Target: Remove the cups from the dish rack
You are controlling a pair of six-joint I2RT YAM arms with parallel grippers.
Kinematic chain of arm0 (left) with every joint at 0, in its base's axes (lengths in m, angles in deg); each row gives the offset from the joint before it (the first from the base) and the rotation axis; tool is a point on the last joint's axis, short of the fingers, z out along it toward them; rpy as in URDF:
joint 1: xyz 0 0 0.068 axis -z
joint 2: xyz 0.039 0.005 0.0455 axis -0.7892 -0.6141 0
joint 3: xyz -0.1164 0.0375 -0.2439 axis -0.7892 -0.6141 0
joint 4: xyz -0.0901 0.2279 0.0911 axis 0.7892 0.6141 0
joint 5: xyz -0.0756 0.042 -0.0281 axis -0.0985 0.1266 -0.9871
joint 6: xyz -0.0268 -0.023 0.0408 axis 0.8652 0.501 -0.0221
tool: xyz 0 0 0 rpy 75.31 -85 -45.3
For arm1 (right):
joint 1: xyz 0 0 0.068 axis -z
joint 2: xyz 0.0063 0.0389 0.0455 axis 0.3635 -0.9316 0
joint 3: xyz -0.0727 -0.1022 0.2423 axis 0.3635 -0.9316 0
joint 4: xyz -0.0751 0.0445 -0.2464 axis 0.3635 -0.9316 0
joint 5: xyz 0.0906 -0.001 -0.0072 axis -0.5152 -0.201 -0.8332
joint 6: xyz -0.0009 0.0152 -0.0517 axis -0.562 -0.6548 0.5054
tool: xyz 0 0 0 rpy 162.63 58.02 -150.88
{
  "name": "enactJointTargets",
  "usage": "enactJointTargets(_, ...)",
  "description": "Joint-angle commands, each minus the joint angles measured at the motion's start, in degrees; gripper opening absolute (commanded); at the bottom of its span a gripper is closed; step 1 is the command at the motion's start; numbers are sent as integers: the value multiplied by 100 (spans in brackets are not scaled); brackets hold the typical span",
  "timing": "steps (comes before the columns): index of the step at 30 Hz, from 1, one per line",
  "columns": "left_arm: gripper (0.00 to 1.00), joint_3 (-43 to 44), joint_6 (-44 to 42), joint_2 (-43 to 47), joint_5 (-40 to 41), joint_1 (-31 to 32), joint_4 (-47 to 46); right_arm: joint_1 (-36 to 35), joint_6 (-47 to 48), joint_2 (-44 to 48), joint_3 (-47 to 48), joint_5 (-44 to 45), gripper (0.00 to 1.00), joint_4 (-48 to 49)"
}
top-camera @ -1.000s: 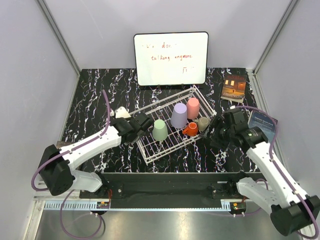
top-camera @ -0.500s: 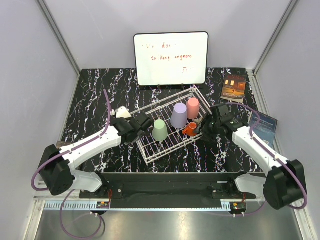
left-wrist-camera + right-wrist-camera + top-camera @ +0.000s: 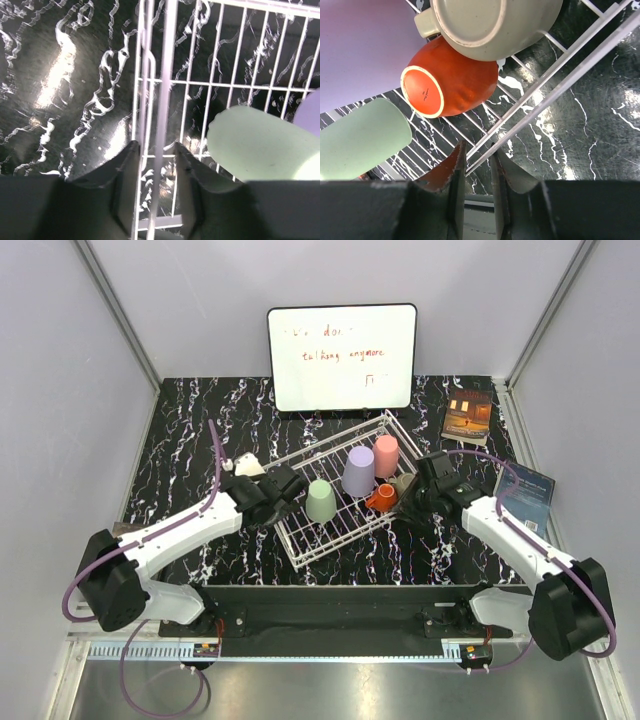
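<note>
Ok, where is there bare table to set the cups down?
Most room: the back-left table, between the whiteboard, the left wall and the rack. A narrower strip lies in front of the rack, between the left arm and the right arm. Crowded on the right: that arm, the near book and the far book.

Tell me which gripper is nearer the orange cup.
Right. The right gripper straddles the dish rack rail right beside the orange cup; the left gripper straddles the opposite rail, beyond the green cup.
</note>
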Motion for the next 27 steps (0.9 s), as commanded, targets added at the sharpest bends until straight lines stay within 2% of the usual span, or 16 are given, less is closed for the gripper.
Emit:
enactJointTargets(1, 53, 227, -337, 71, -503, 77, -474, -113, 267, 305, -58, 221, 0, -121)
enactJointTargets(3, 71, 289, -556, 97, -468, 68, -378, -113, 337, 393, -41, 317, 0, -192)
enactJointTargets(4, 84, 298, -609, 123, -451, 68, -316, -113, 381, 419, -15, 344, 0, -296)
enactJointTargets(7, 99, 342, -873, 325, -310, 68, -202, -113, 618, 455, 134, 589, 0, -603)
enactJointTargets(13, 99, 587, -1892, 756, 312, 59, -158, -113, 1294, 323, 618, 1082, 0, -1202)
enactJointTargets(19, 99, 1088, -2999, 722, 771, -54, -271, -113, 2102, -124, 1084, 1248, 0, -1597)
enactJointTargets(22, 99, 1299, -3727, 450, 684, -265, -464, -113, 2323, -213, 1207, 1302, 0, -1712)
enactJointTargets(27, 99, 1607, -5406, -209, 341, -643, -1079, -113, 2411, -161, 1172, 1284, 0, -1756)
